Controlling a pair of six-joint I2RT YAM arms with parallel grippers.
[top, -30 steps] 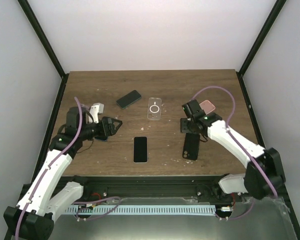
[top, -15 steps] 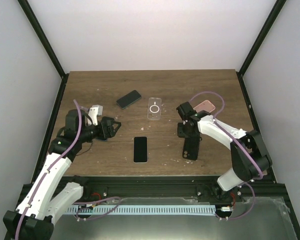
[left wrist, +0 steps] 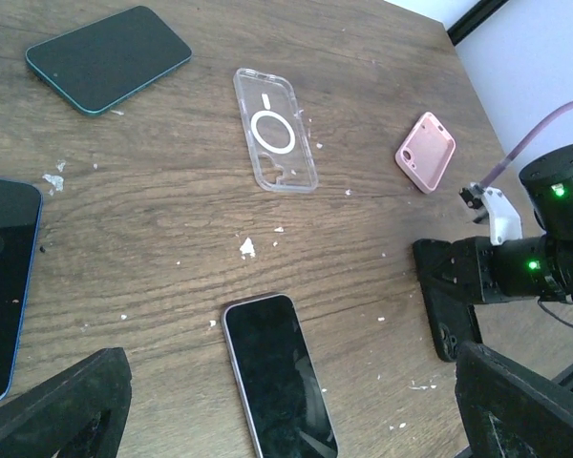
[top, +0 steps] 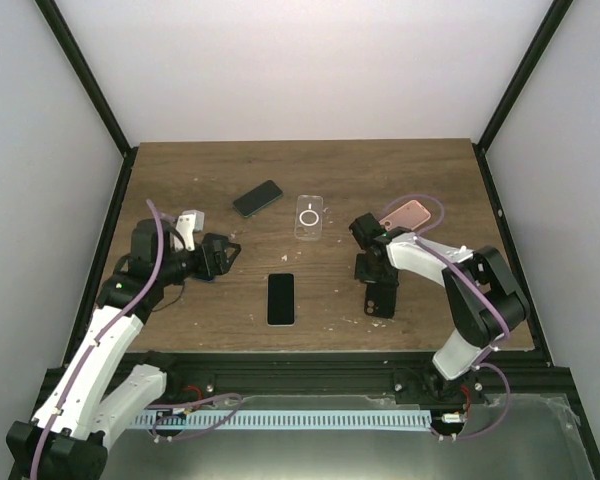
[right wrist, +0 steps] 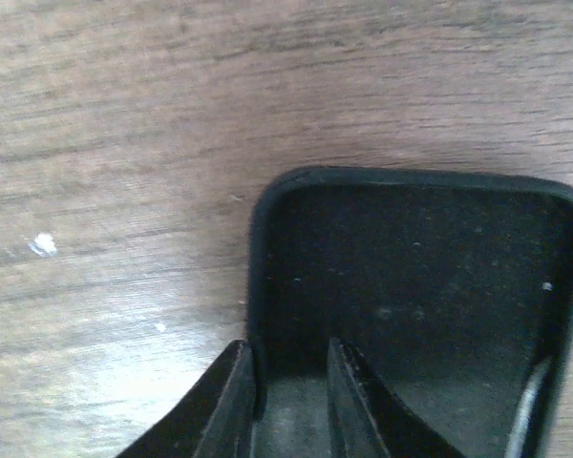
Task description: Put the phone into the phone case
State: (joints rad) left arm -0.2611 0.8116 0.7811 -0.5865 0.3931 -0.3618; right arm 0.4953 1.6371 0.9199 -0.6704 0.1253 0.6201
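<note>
Left tool (top: 228, 252): mine, jaws spread wide and holding nothing. It hangs high over the left of the bench (top: 330, 170), out of the way while my other arm works.
Blue phone (left wrist: 0, 286): flat beneath that tool and untouched.
Dark phone (top: 257, 198): flat and angled near the far edge, apart from everything else. I judge it a spare.
Phone (top: 281, 298): the one I mean to fit. It lies screen up in the middle of the near side, well apart from both tools, with open wood around it for a pick.
Clear case (top: 309, 217): flat, just beyond the phone and not in play.
Right tool (right wrist: 288, 363): down on the black case (top: 384, 300), at its far end. One of my fingers (right wrist: 231, 401) sits outside the side wall and the other inside, so closing pinches the rim. The gap is narrow, but I cannot tell whether it grips yet.
Black case, why: it lies open side up, right of the phone, and a rim hold would let me drag or steady it.
Pink case (top: 412, 212): flat beyond my right arm, left alone.
</note>
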